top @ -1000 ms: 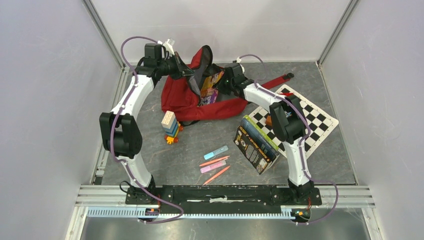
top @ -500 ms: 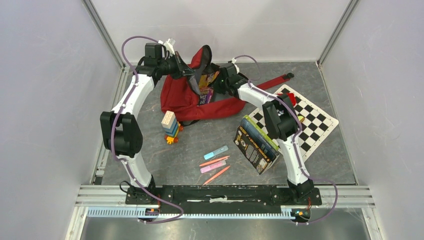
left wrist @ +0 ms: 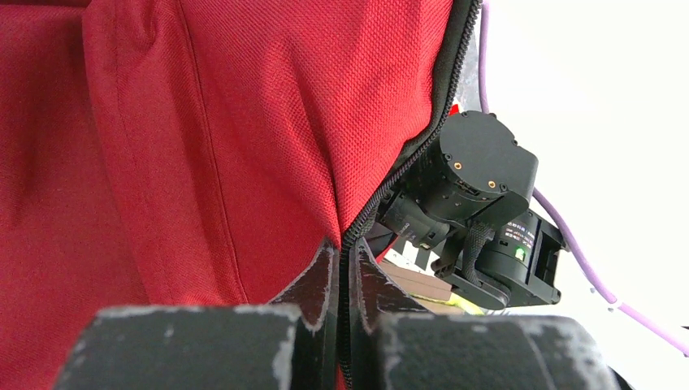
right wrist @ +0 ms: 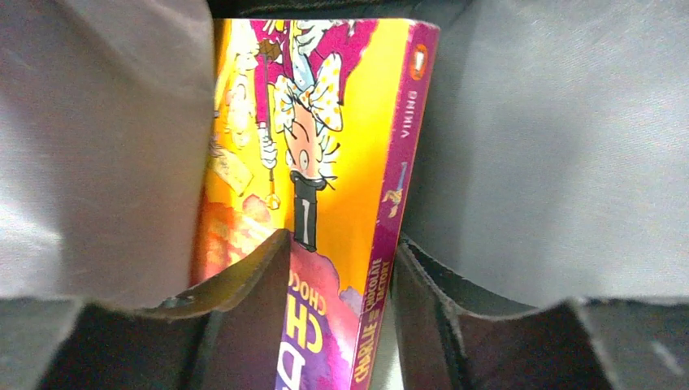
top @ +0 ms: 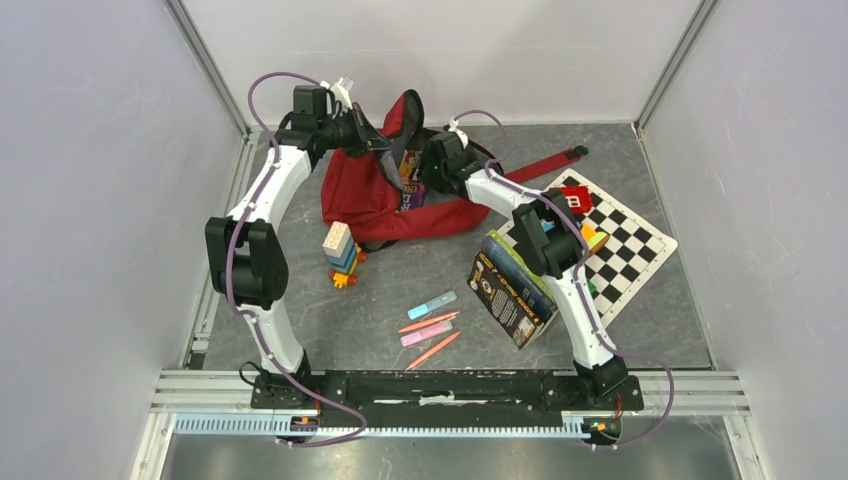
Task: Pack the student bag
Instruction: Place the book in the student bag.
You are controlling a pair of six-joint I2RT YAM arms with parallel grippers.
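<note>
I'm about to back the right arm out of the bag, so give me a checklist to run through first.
1. Dark red fabric backpack held open by left gripper, shut on its zip edge: ok.
2. Yellow and purple paperback book inside, against grey lining: ok.
3. Right gripper free of the book: cannot tell; jaws flank it.
4. Loose pens far from both grippers: ok.

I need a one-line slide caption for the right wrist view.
Right pincer straddles a yellow-purple book inside the grey-lined student bag.
</note>
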